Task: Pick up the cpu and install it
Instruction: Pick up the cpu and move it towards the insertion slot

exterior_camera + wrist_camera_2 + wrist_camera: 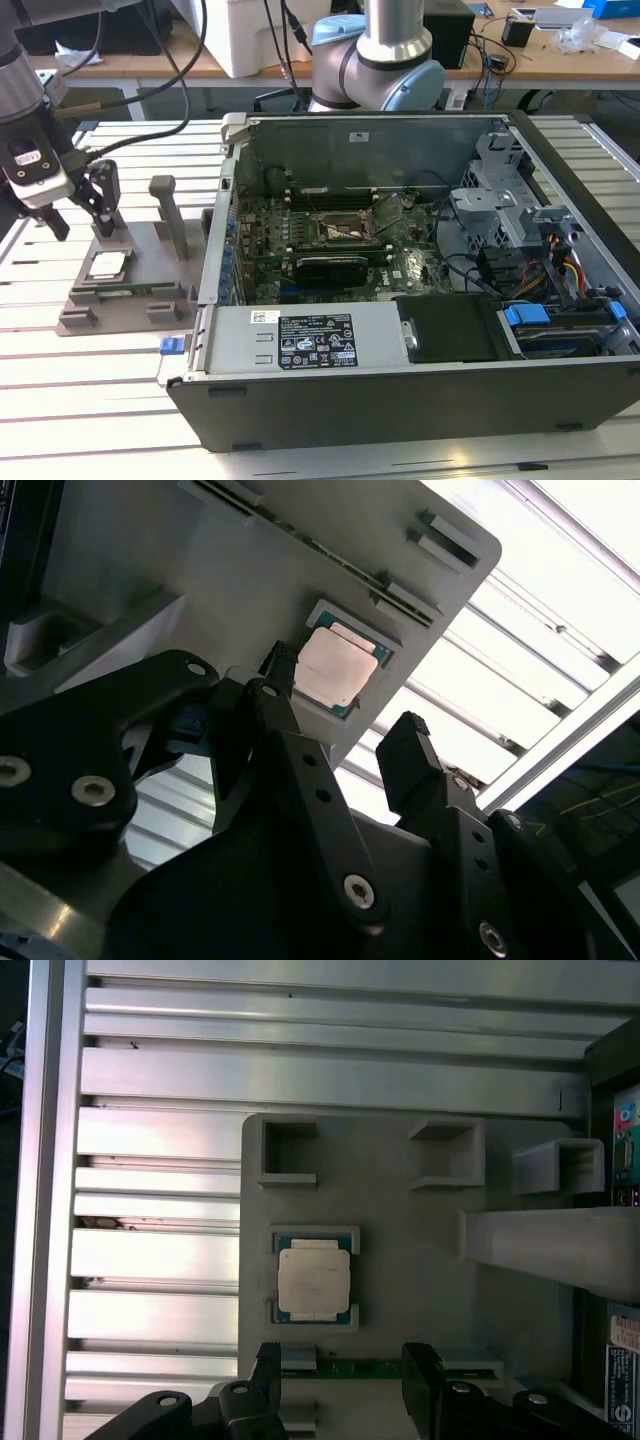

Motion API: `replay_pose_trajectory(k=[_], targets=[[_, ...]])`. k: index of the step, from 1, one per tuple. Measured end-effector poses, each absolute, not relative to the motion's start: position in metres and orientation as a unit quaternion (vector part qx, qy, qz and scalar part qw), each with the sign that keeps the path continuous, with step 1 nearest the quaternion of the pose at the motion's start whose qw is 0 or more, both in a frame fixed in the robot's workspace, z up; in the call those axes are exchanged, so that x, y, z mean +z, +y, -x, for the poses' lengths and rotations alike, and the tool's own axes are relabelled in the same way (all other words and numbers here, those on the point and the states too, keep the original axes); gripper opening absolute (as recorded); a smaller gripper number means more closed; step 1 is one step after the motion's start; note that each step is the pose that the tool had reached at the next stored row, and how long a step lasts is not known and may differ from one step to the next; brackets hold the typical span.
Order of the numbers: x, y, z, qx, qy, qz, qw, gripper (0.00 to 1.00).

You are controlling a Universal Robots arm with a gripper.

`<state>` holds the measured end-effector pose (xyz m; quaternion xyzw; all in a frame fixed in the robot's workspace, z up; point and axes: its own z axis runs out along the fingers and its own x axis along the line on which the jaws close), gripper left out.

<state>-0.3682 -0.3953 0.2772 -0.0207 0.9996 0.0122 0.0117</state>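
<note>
The cpu (106, 265) is a small square chip with a silvery top, lying flat in a recess of the grey holder block (150, 262) on the exterior view's left. My gripper (80, 215) hangs just above the block, open, with nothing between its black fingers. In both wrist views the cpu (338, 667) (313, 1286) lies beyond the fingertips, apart from them, and the gripper (343, 695) (344, 1355) stands with a wide gap. The open computer case (400, 130) holds the motherboard with its empty socket (335, 230) near the middle.
One upright post rises from the holder block beside the cpu. A memory stick (385, 1368) lies in a slot of the block. The case wall (222, 230) stands right of the block. A black expansion card (332, 268) sits below the socket. The table is slatted aluminium (100, 380).
</note>
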Motion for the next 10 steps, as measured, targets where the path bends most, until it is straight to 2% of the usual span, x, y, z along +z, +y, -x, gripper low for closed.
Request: replay_pose_trajectory(k=[10], targets=[[0.2716, -0.3953, 0.3682, 0.012, 1.0, 0.021, 0.012, 0.6]])
